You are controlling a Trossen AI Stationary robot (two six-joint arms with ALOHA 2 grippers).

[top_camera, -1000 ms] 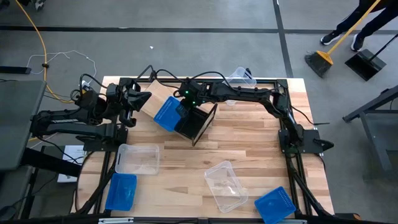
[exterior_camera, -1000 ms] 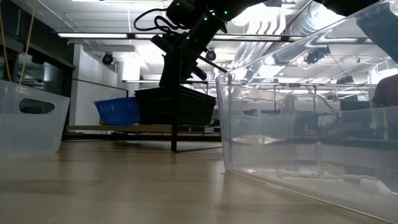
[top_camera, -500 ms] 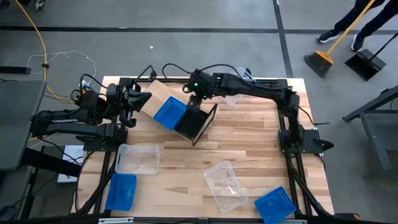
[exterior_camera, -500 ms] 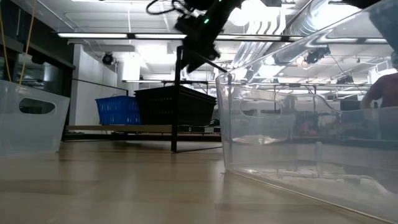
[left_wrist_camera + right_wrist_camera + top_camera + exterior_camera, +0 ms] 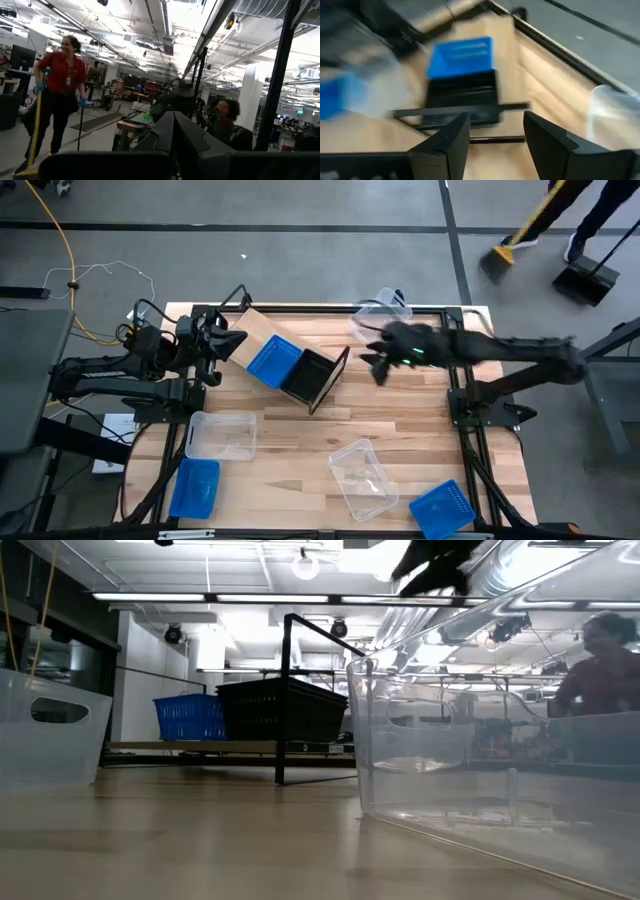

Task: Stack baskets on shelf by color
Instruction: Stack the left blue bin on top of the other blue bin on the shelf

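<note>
Right hand [image 5: 377,364] above the surface [image 5: 400,430], fingers parted, empty. Shelf [image 5: 322,381] just beside it, holding a blue basket [image 5: 272,361] and a black basket [image 5: 283,707]. Left hand [image 5: 222,342] waits past the shelf; grip: cannot tell.

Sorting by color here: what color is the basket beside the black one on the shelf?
Blue basket, clearest in the high view.
</note>
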